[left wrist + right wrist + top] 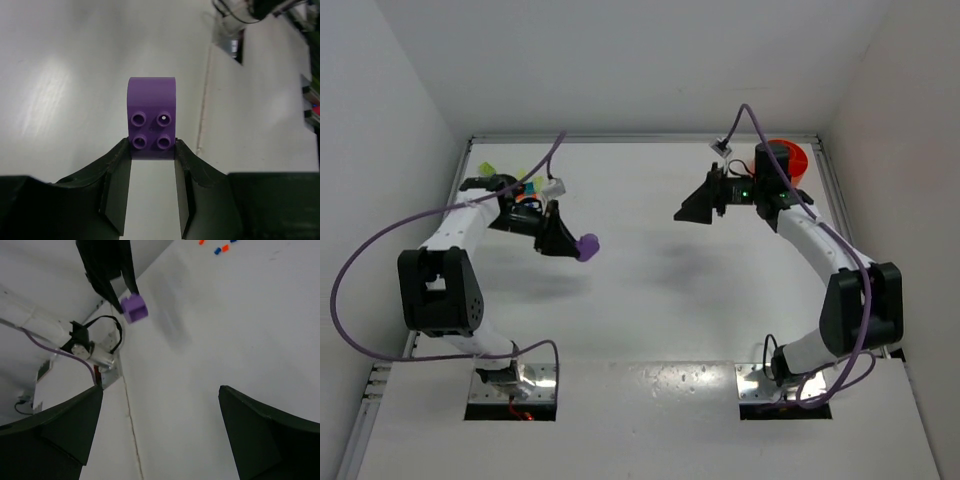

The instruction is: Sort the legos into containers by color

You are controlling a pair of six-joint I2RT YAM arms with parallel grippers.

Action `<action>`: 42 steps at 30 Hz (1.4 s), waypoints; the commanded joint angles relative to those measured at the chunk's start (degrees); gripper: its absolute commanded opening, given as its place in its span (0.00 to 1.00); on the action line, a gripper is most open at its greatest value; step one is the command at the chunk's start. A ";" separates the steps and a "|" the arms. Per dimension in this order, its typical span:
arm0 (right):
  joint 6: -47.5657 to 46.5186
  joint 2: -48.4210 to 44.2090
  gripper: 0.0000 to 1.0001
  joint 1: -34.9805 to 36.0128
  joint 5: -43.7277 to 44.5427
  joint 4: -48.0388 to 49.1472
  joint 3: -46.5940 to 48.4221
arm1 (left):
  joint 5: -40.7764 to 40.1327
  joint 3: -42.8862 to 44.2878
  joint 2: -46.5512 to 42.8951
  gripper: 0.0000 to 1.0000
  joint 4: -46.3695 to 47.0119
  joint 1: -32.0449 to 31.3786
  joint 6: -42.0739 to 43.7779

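Note:
My left gripper [572,243] is shut on a purple lego [587,246] and holds it above the left middle of the table. In the left wrist view the studded purple lego [152,117] sticks out past the fingertips of the left gripper [152,148]. My right gripper [684,212] stands open and empty at the back right, pointing left. The right wrist view shows the right gripper [161,389] wide apart, with the purple lego [134,307] far off. An orange bowl [792,158] sits behind the right arm, mostly hidden. Several legos [525,190] lie at the back left, with a yellow-green one [488,167] beside them.
Tiny orange and blue bricks [220,249] show at the top of the right wrist view. Metal base plates [515,385] sit at the near edge. White walls close in the table [650,300] on three sides. A purple cable [380,250] loops off the left arm.

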 commanded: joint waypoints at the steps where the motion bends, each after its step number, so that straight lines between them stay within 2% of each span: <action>1: 13.81 -0.02 1.00 1.10 -6.94 21.81 -2.73 | 14.31 -0.10 -0.19 0.01 -6.28 -4.83 7.56; 9: 13.20 5.17 0.96 6.80 -11.95 20.59 0.07 | 16.42 3.50 1.39 0.01 -6.28 -11.17 1.06; 14: 2.94 6.39 0.96 11.37 -11.95 7.79 3.76 | 17.48 4.92 2.71 0.01 -6.28 -13.10 0.35; 29: 3.79 13.96 0.96 17.18 -12.56 6.35 9.39 | 17.48 4.92 1.57 0.01 -6.28 -16.62 0.88; 42: 5.46 12.82 0.77 20.78 -15.20 6.88 9.39 | 17.48 5.44 3.41 0.01 -6.28 -16.62 1.93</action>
